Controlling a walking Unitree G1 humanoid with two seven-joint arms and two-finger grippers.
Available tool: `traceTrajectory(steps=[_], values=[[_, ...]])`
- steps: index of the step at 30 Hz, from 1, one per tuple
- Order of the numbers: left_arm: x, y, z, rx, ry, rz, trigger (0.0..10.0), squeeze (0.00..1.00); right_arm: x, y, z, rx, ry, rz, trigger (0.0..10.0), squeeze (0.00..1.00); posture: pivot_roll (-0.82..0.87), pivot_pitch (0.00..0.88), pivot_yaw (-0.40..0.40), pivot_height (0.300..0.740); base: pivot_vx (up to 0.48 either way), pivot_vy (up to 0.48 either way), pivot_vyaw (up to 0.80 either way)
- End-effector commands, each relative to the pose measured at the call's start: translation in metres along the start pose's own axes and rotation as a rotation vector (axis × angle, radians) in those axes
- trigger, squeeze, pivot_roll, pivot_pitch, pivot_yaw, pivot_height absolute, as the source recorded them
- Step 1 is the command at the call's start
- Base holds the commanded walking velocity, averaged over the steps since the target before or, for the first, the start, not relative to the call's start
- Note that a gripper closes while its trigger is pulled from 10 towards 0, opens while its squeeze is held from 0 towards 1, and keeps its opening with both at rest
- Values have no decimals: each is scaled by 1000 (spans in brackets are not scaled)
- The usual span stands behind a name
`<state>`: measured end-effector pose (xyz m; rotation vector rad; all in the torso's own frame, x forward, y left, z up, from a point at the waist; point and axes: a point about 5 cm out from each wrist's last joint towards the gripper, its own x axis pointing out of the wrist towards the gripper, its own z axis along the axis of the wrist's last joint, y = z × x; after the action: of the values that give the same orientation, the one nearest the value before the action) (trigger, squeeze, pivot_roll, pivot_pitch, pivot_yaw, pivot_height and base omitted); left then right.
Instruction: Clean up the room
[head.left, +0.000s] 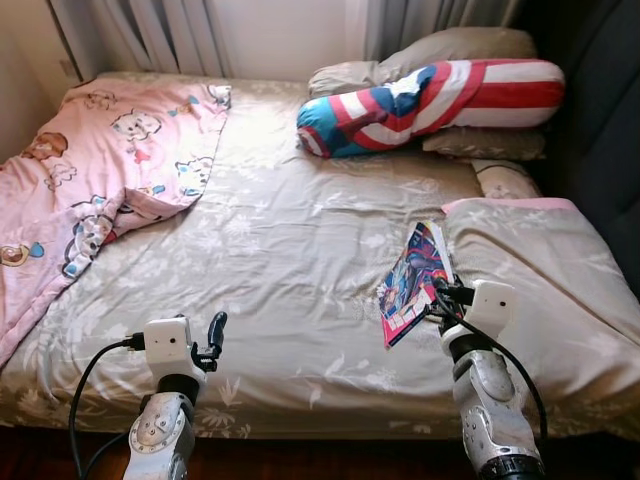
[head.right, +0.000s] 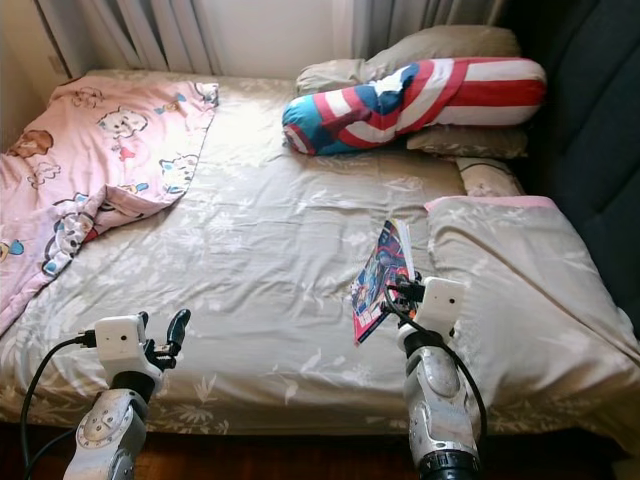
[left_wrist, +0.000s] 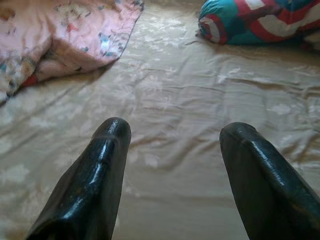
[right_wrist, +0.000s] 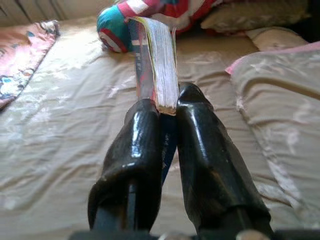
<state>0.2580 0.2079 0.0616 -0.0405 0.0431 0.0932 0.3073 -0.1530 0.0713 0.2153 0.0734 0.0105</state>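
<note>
- The pink blanket with cartoon animals on it lies in a heap far to the left of my left hand. It hangs off the side of the bed. I think it needs to be spread flat, so that job is not done.
- My left hand floats just over the front edge of the bed. Its two fingers are wide apart and hold nothing. In my left wrist view I see bare tan sheet between them.
- Ahead of both hands, at the head of the bed, lies a long red, white and blue pillow. It lies across the tan pillows. It looks a bit crooked, so maybe it needs to be set straight too.
- My right hand is to the right, well apart from my left hand. Its two fingers are pressed together on the bottom edge of a colourful book. In my right wrist view the book stands up on its edge and I can see its pages.
- The book is tipped up off the sheet, so I think I am just picking it up. It has not been put away yet, and I cannot see a shelf or a box for it.
- Just right of my right hand is a folded tan cover with a pink edge. It lies mostly flat but may need smoothing.
- So the clean-up looks like it has only just begun.
</note>
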Motion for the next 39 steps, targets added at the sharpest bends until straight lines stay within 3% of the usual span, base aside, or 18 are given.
traceTrajectory(steps=[1,7,39], values=[[0,-6,0,-17,0,-12,10000,0,2,-8,7,-10,-24,-20,10000,0,3,101,-43,740,274,0,0],[0,-5,1,-19,-4,-9,10000,0,2,-7,7,-9,-23,-18,10000,0,4,100,-44,740,268,0,0],[0,-6,8,-14,-25,-26,10000,0,1,-7,6,0,-27,-28,10000,0,5,104,-41,740,23,0,0]])
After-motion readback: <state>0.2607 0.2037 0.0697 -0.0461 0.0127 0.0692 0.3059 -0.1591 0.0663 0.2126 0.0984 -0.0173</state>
